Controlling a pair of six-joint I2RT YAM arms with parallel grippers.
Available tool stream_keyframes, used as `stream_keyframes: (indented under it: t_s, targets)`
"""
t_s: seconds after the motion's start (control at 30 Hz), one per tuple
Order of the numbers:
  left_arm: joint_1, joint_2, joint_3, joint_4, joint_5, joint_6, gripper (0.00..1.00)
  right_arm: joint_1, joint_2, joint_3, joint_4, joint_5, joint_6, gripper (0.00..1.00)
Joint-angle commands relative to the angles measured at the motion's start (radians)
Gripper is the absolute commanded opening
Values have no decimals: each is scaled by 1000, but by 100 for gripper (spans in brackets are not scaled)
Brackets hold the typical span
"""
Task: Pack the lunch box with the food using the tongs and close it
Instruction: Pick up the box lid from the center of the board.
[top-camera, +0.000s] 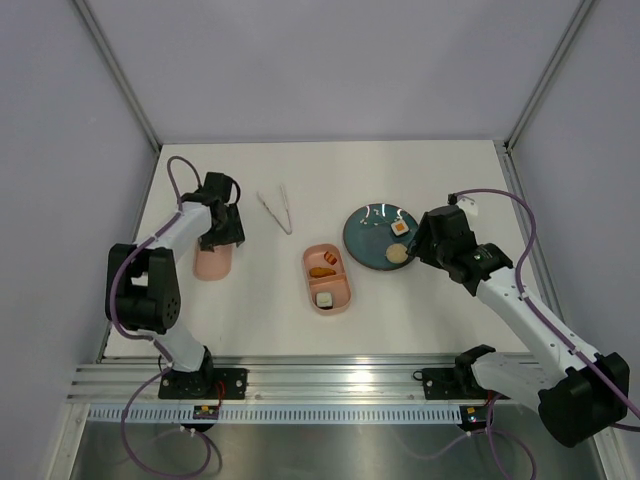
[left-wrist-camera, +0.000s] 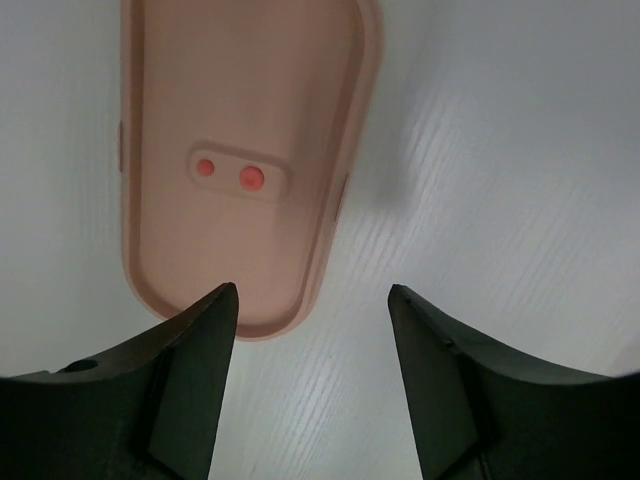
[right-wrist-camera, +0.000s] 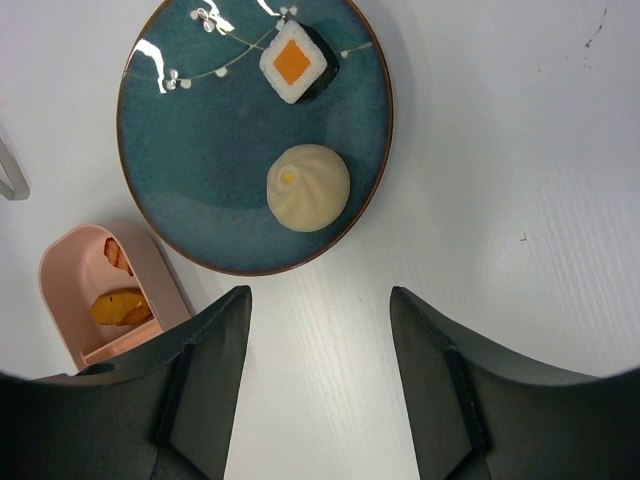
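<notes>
Left jaws parted and empty; right jaws likewise parted, gripping nothing.

Seen from above: left jaws poised over the lid (top-camera: 212, 264), pink, flat on the bench (top-camera: 260, 320) at the left side. Tongs (top-camera: 276, 211) lying unheld further back, between lid and plate (top-camera: 368, 245). Box (top-camera: 346, 292) open at mid-bench, well apart from the lid, its far right corner just beside the plate's near-left rim. Sausage bits (top-camera: 322, 270) in the far compartment, a white cube (top-camera: 325, 298) in the near one. On the dark teal plate, an orange-topped cube (top-camera: 399, 228) and a bun (top-camera: 397, 253), close together toward its right side. Right jaws hanging at the plate's right edge.

Seen from the left wrist: lid (left-wrist-camera: 240, 90) filling the upper left, two red spots (left-wrist-camera: 252, 178) side by side in a shallow recess. Its near end level with the left fingertip, reaching partway into the gap. The lid's near corner and bare bench (left-wrist-camera: 500, 200) between the jaws.

Seen from the right wrist: plate (right-wrist-camera: 200, 160) just beyond the jaws, orange-topped cube (right-wrist-camera: 295, 63) at its far side, bun (right-wrist-camera: 308, 187) nearer. One end of the box (right-wrist-camera: 70, 262) at lower left beside the left finger, sausage bits (right-wrist-camera: 118, 305) inside. Bare bench (right-wrist-camera: 500, 200) between the jaws.
</notes>
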Motion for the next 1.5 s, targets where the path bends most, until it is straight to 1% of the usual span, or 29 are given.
stream_keyframes:
  t_s: [0.0,0.07,0.23,0.27,0.47,0.5,0.7,0.83,0.9,0.93,0.97,1.03,1.07,1.13,1.23,1.3,1.4,1.43,1.47]
  targets:
    - [3,51,13,-5,-15,13,64,-8,-11,13,37,-14,-11,66]
    - [1,88,24,-5,-17,26,58,-6,-15,11,40,-16,-9,66]
    - [-3,132,52,-6,-24,50,52,-6,-15,10,43,-23,-5,66]
    - [-5,143,56,-11,-23,53,46,-8,-15,8,46,-26,-5,66]
    - [-12,157,68,-5,-9,81,42,-8,-17,11,53,-37,0,66]
    - [-12,166,70,-3,-7,81,38,-6,-17,11,53,-39,1,66]
    - [-15,195,71,0,8,84,36,-8,-29,10,50,-46,10,66]
    - [-14,212,73,11,22,84,38,-6,-43,7,46,-46,15,66]
    - [-14,215,73,20,40,87,36,-8,-49,5,44,-46,17,66]
    - [-14,215,73,21,58,87,30,-6,-52,4,43,-45,17,66]
    - [-14,214,73,26,74,89,18,-6,-54,2,43,-45,17,66]
    - [-15,208,67,34,95,86,8,-8,-63,-1,37,-43,18,66]
    - [-14,199,67,34,98,84,0,-8,-64,-4,37,-45,20,66]
    - [-14,180,68,32,105,84,0,-8,-77,-7,34,-43,23,66]
    - [-14,113,67,20,123,79,0,-6,-83,-12,32,-46,20,66]
    - [-15,36,68,8,147,79,0,-8,-75,-7,34,-55,15,66]
    - [-15,-60,67,-3,200,76,0,-6,-63,1,35,-75,17,66]
    - [-15,-78,67,-3,248,75,0,-6,-61,1,46,-85,17,66]
    - [-15,-110,67,-9,265,72,0,-8,-55,2,52,-91,18,66]
